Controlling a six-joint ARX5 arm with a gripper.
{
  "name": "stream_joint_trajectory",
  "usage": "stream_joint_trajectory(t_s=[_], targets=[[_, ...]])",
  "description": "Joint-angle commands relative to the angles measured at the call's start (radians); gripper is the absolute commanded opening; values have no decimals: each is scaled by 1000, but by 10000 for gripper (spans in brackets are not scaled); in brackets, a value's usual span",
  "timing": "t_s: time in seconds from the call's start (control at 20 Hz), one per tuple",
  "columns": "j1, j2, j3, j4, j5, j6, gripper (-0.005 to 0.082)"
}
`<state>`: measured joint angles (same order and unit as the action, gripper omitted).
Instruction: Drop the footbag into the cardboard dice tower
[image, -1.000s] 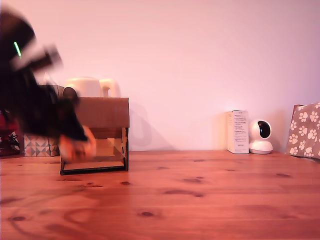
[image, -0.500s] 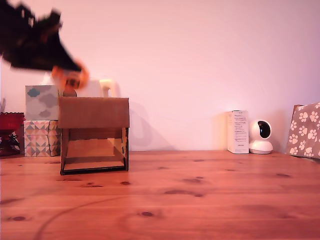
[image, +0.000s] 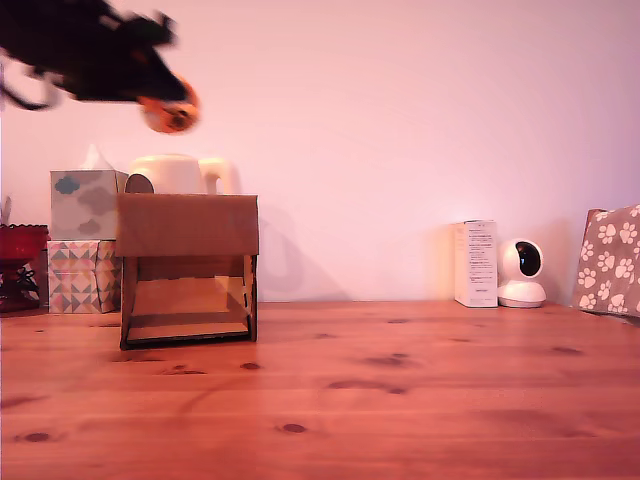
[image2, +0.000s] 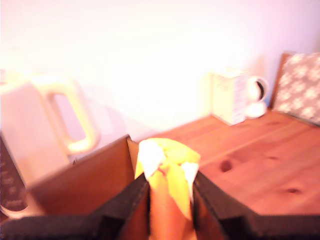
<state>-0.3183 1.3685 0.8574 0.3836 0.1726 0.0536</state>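
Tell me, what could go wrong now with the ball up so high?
1. The ball, pinched in the tool, hangs well above the cardboard box. Dropped from there, it could miss the top opening or bounce off the rim.
2. The kettle stands just behind the box, so a stray ball might land there.

The arm (image: 85, 50) looks black and bulky in the exterior view, blurred, with a thin dark cable looping at its 9 o'clock end. In the wrist view the gripper (image2: 170, 197) shows 2 black fingers (image2: 125, 205) with matte, flat-edged, wedge-like shapes.
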Motion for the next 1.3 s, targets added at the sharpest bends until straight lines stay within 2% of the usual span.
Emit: stream_joint_trajectory(t_s=[0.0, 0.35, 0.5, 0.6, 0.7, 0.75, 0.8, 0.9, 0.95, 1.15, 1.25], targets=[[11, 66, 81, -47, -3, 8, 160], [82, 364, 453, -336, 3, 8, 161], [96, 425, 526, -386, 11, 8, 163], [96, 434, 532, -396, 33, 8, 163], [96, 434, 532, -396, 33, 9, 169], [96, 434, 532, -392, 33, 21, 197], [95, 434, 533, -387, 33, 34, 287], [95, 432, 537, -390, 33, 34, 630], [95, 429, 545, -412, 32, 34, 722], [94, 383, 586, -542, 32, 34, 713], [89, 336, 586, -588, 32, 34, 597]])
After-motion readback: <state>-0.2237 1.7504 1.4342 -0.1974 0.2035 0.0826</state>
